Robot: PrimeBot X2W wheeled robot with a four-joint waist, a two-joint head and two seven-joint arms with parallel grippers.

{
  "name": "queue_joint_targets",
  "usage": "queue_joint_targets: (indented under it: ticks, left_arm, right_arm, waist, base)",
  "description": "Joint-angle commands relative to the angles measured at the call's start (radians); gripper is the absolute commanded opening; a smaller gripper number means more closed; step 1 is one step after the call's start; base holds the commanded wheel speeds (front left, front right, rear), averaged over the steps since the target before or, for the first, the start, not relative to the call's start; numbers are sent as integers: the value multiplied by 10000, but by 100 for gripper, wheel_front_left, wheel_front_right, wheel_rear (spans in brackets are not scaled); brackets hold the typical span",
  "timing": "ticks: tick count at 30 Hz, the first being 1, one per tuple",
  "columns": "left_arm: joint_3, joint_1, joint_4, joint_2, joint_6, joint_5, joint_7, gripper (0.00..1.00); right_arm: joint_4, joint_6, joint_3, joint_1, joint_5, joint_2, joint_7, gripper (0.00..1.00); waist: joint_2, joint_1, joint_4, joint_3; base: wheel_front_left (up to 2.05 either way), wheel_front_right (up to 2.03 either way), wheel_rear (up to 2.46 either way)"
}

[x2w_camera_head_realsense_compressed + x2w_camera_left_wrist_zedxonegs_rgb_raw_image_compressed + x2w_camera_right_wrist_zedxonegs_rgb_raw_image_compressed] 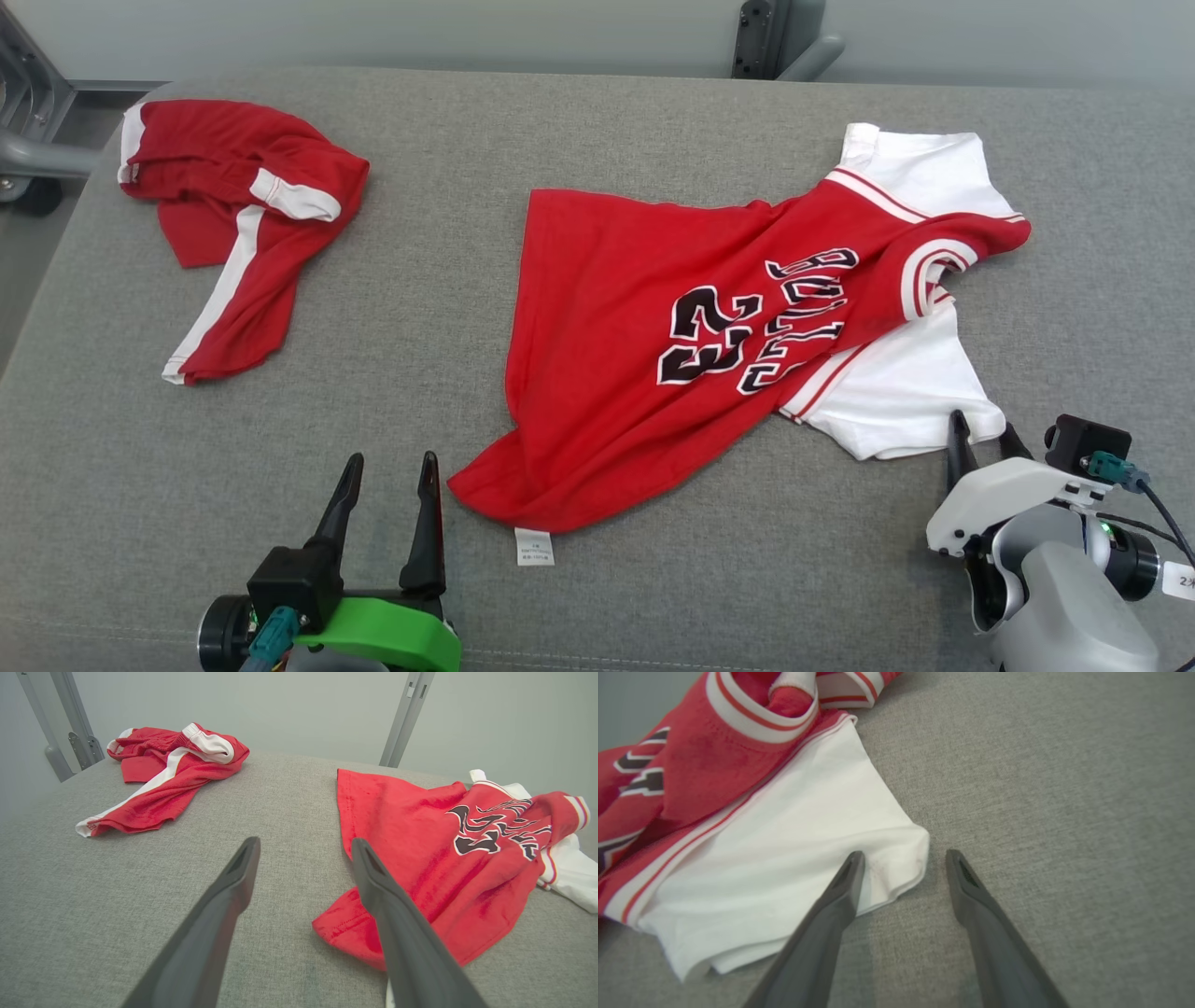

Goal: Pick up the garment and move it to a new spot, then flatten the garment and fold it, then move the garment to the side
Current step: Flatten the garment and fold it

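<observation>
The garment, a red jersey (pixel 653 345) with white sleeves and the number 23 in black, lies spread on the right half of the grey padded bench (pixel 597 121). Its collar points toward the right edge and its hem toward the middle. It is not fully flat: there are wrinkles, and the red shoulder near the far right corner is turned over. One hem corner reaches down toward the near edge, and a small white label (pixel 534 547) sticks out from under it.

The left gripper (pixel 392 457) is at the near edge, just beside this hem corner. Its fingers are spread wide and nothing is between them; they touch no cloth.

The right gripper (pixel 982 425) is near the near right corner of the bench, at the near white sleeve (pixel 794 835). Its fingers stand apart, and the corner of the sleeve lies between them. One finger is over the white cloth and the other over the bare grey cover. They do not pinch the sleeve.

A pair of red shorts (pixel 233 224) with white stripes lies crumpled at the far left corner, well apart from the jersey.
</observation>
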Motion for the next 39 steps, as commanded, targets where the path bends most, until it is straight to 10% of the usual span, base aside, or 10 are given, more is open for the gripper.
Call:
queue_joint_targets:
  ticks: [1,6,39]
  left_arm:
    - [10,-136,18,26,46,-56,1,100]
    - [54,-108,75,26,34,-28,2,100]
    - [-1169,-711,3115,28,-357,-2381,554,100]
  right_arm:
    - [165,-11,-10,-66,60,2,-17,46]
    - [671,-12,153,-426,503,-4,-275,0]
    - [-3161,-12,755,2909,2007,-11,-297,0]
  waist:
    - [0,0,21,7]
    - [0,0,-16,-62]
    - [0,0,-1112,-627]
  base:
    - [0,0,0]
    - [0,0,0]
    - [0,0,0]
